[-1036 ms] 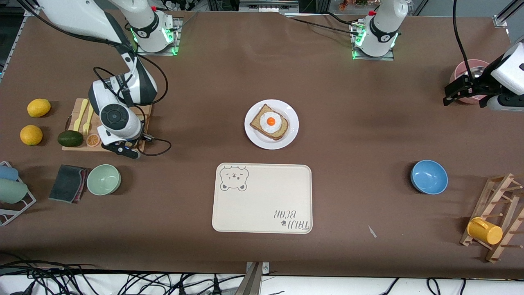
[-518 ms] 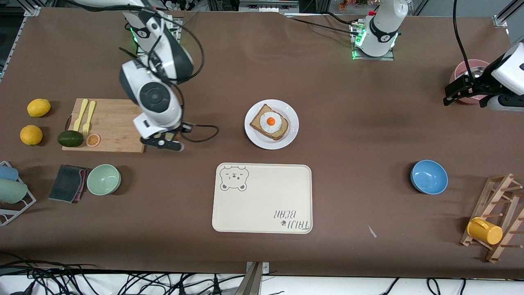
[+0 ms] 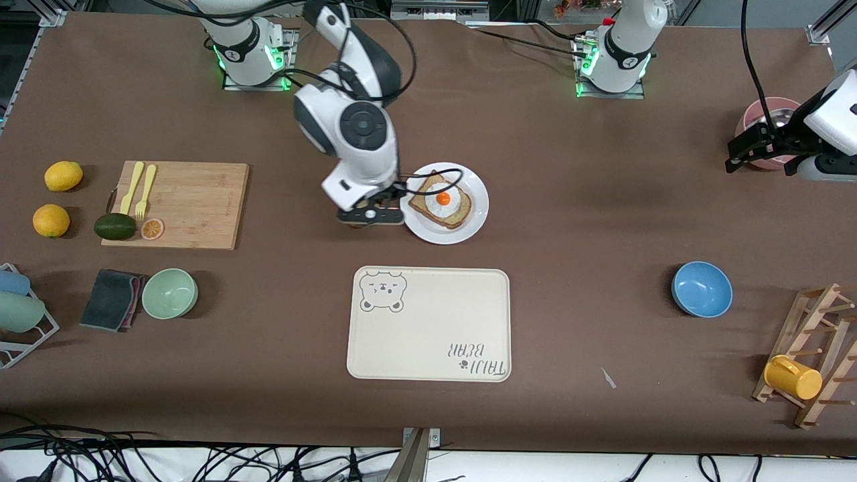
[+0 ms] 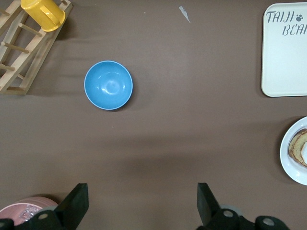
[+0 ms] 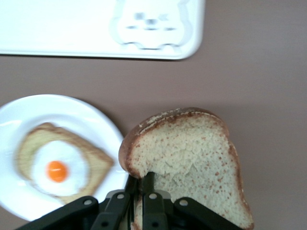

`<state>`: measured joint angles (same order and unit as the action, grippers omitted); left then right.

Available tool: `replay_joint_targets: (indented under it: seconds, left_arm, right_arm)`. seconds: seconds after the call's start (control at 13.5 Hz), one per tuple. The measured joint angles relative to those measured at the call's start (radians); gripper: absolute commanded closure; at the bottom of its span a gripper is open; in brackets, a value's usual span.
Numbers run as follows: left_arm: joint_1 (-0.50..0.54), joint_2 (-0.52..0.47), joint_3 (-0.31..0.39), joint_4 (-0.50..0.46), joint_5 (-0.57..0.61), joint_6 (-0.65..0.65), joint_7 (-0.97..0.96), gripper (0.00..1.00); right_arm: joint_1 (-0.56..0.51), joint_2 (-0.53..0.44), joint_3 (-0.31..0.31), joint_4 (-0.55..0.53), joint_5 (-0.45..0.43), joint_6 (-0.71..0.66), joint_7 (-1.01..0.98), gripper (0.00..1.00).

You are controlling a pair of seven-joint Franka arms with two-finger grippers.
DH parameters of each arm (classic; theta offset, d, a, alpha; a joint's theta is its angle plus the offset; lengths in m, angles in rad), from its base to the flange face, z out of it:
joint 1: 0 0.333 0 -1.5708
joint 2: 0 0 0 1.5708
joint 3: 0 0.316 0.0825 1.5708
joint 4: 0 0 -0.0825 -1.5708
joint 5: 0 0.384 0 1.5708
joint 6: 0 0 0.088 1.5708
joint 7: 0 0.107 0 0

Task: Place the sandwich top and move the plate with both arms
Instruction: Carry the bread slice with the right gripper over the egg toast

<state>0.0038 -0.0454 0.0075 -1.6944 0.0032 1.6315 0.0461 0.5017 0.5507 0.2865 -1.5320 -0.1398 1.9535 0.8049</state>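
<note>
A: Starting big, what is lying on the worktop (image 3: pixel 589 221)?

B: The cream tray (image 3: pixel 428 325) is sitting nearest the front camera, bare. The cutting board (image 3: pixel 175 205) is lying toward the right arm's end. The white plate (image 3: pixel 469 224) is sitting at mid-table, just farther from the camera than the tray, and it is carrying a darker bread slice (image 3: pixel 459 215) with a fried egg (image 3: pixel 442 199) on it.

A: And the arms?

B: The right gripper (image 3: pixel 370 215) is hanging over the worktop right beside the plate's rim, on the cutting-board side. The left gripper (image 3: pixel 743 151) is waiting over the left arm's end of the worktop, near a pink dish (image 3: pixel 763 114), with its jaws standing wide apart and nothing between them.

A: Where is the sandwich top?

B: In the right wrist view the jaws are clamped together on one edge of the pale slice (image 5: pixel 192 158), which is being held in the air next to the plate, not yet over the egg.

A: So which step?

B: I am judging it as the carry, near its end. The next move is calling for a short shift over the egg slice, lining up the crusts, lowering, then letting go. Moving the plate with both arms is not yet begun.
</note>
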Motion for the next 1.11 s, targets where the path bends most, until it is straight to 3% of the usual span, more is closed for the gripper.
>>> replay_joint_targets:
  seconds: [0.37, 1.04, 1.11]
  left_arm:
    - [0.0, 0.0, 0.0, 0.0, 0.0, 0.0, 0.0, 0.0]
    - [0.0, 0.001, 0.001, 0.0, 0.0, 0.0, 0.0, 0.0]
    - [0.0, 0.001, 0.001, 0.0, 0.0, 0.0, 0.0, 0.0]
  right_arm:
    - [0.132, 0.157, -0.001, 0.179, 0.0, 0.043, 0.128, 1.0]
    - [0.199, 0.286, -0.009, 0.199, -0.027, 0.181, 0.199, 1.0]
    - [0.199, 0.286, -0.012, 0.204, -0.027, 0.186, 0.2, 0.72]
